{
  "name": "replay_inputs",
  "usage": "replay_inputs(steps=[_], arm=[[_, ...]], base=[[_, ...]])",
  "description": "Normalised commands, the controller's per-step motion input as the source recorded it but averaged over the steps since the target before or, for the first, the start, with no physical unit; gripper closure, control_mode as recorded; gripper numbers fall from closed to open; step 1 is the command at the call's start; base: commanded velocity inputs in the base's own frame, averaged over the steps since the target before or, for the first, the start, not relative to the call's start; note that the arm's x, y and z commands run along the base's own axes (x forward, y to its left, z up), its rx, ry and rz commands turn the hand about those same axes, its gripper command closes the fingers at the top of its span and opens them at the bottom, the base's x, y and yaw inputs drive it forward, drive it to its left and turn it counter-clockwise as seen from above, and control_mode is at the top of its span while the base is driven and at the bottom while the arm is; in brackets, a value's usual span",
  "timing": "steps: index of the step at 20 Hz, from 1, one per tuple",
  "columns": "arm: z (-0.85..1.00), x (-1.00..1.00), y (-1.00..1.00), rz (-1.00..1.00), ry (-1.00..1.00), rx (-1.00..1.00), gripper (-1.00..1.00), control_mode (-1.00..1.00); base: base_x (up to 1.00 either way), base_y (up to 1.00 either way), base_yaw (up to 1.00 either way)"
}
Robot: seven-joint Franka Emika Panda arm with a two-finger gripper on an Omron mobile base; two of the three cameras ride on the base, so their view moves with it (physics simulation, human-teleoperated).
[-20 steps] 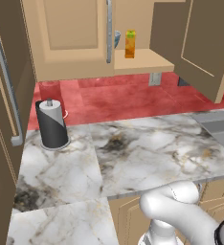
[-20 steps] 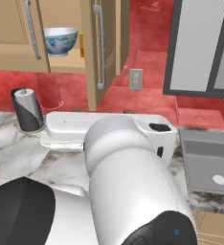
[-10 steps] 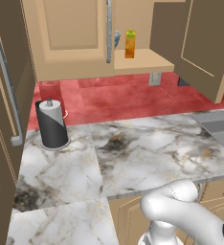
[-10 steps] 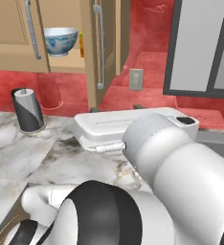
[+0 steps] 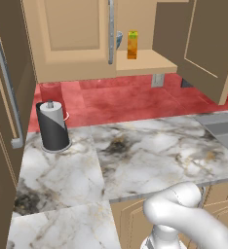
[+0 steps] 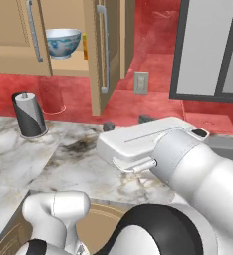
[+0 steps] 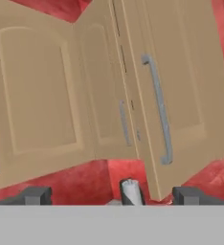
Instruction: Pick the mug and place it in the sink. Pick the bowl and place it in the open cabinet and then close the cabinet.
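**Bowl on the cabinet shelf, right door open, gripper empty**

The bowl (image 6: 63, 43), white with a blue pattern, stands upright on the shelf inside the tan wall cabinet (image 6: 58, 65). In the left base view just a sliver of its blue side (image 5: 119, 40) shows past the edge of the left door. Just beside it on the same shelf stands a slim orange-yellow bottle (image 5: 132, 44), upright and near the shelf's front edge.

Only the right cabinet door stands open. In the right base view the right door (image 6: 104, 50) swings out toward the camera, its vertical silver bar handle (image 6: 104, 48) facing forward; in the left base view the right door (image 5: 203, 46) angles out over the counter. The hand view looks at the tan panelled doors from below, tilted, with a long bar handle (image 7: 158, 110) on the nearer door.

The gripper (image 7: 112, 195) has its two dark tips spread wide apart, with nothing between them. Between the tips, farther off, is what looks like the top of the paper towel roll, though it is too small to be sure.

On the marble counter (image 5: 150, 155) a paper towel roll (image 5: 52, 125) in a dark holder stands upright near the red backsplash (image 5: 121, 97), well left of the cabinet shelf. A corner of the grey sink (image 5: 225, 129) shows at the counter's right edge. An outlet (image 6: 141, 82) sits on the red wall below the cabinet.
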Motion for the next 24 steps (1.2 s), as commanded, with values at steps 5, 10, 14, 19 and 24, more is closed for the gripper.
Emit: replay_inputs(steps=[5, 10, 14, 19, 24], arm=[[-0.11, 0.27, 0.02, 0.13, -0.03, 0.11, -1.00, -1.00], [0.00, 0.45, 0.00, 0.12, 0.00, 0.12, -1.00, -1.00], [0.00, 0.46, 0.06, 0.05, 0.00, 0.02, -1.00, -1.00], [0.00, 0.20, 0.21, 0.00, -0.04, -0.02, -1.00, -1.00], [0.00, 0.19, 0.22, 0.00, -0.05, -0.03, -1.00, -1.00]], base=[[0.00, 0.00, 0.00], [0.00, 0.00, 0.00], [0.00, 0.00, 0.00], [0.00, 0.00, 0.00], [0.00, 0.00, 0.00]])
